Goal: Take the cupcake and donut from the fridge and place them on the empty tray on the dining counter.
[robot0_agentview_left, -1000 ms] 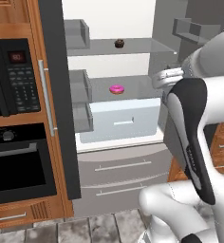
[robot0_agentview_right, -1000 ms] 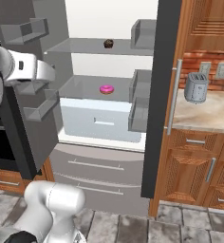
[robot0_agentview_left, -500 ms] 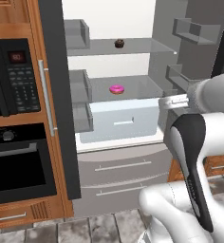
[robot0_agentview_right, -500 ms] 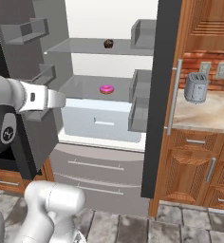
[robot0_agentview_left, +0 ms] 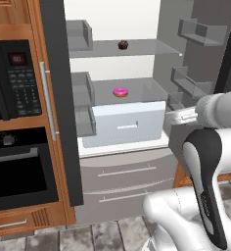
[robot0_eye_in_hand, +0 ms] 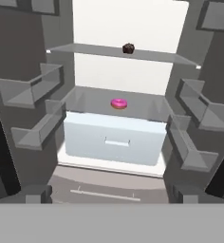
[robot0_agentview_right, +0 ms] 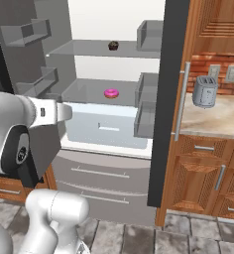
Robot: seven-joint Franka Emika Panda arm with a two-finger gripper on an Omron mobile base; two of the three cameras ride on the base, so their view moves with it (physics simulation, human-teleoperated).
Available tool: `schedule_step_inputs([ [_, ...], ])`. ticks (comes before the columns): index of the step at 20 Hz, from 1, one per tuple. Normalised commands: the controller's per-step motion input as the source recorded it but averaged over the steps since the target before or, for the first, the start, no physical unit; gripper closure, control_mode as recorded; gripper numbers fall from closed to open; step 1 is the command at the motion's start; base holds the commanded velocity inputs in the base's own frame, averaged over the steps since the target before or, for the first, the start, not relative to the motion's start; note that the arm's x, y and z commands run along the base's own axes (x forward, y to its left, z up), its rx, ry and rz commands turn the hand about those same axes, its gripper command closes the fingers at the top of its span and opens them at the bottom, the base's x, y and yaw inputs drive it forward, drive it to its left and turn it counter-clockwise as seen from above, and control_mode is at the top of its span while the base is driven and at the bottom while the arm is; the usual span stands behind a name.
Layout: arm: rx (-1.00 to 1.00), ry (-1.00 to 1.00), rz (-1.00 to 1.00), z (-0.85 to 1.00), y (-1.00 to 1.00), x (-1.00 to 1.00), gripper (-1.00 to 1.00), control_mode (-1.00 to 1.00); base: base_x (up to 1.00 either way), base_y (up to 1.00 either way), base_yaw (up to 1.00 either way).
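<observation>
A kitchen, with the fridge [robot0_eye_in_hand: 128, 28] standing open straight ahead of the hand [robot0_eye_in_hand: 109, 192]. The donut [robot0_eye_in_hand: 118, 103] lies on the middle shelf, ahead of and below the hand, well apart from it. The cupcake [robot0_eye_in_hand: 128, 48] sits on the shelf higher up, farther back. The hand is spread wide and holds nothing. A white drawer [robot0_eye_in_hand: 116, 140] lies just under the donut's shelf

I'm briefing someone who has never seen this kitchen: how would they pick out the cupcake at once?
Look into the open fridge, its white interior crossed by grey shelves. The cupcake sits alone on the upper shelf, one level above the donut. It is the tiny dark brown, roundish lump, whereas the donut below is a bright pink ring.
</observation>
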Motion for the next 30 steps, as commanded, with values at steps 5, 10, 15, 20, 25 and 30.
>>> schedule_step_inputs([
  [5, 0.00, -0.07, 0.23, -0.30, 0.00, 0.02, -1.00, -1.00, 0.00, 0.00, 0.00],
  [10, 0.00, -0.03, 0.00, -0.05, 0.00, 0.20, -1.00, 1.00, 0.24, 0.00, -0.01],
  [15, 0.00, 0.00, 0.00, 0.00, 0.00, 0.00, -1.00, 1.00, 0.97, 0.00, -0.02],
  [20, 0.00, 0.00, 0.00, 0.00, 0.00, 0.00, -1.00, 1.00, 1.00, 0.00, 0.00],
  [25, 0.00, 0.00, 0.00, 0.00, 0.00, 0.00, -1.00, 1.00, 1.00, -0.04, 0.00],
  [30, 0.00, 0.00, 0.00, 0.00, 0.00, 0.00, -1.00, 1.00, 0.95, -0.08, 0.01],
])
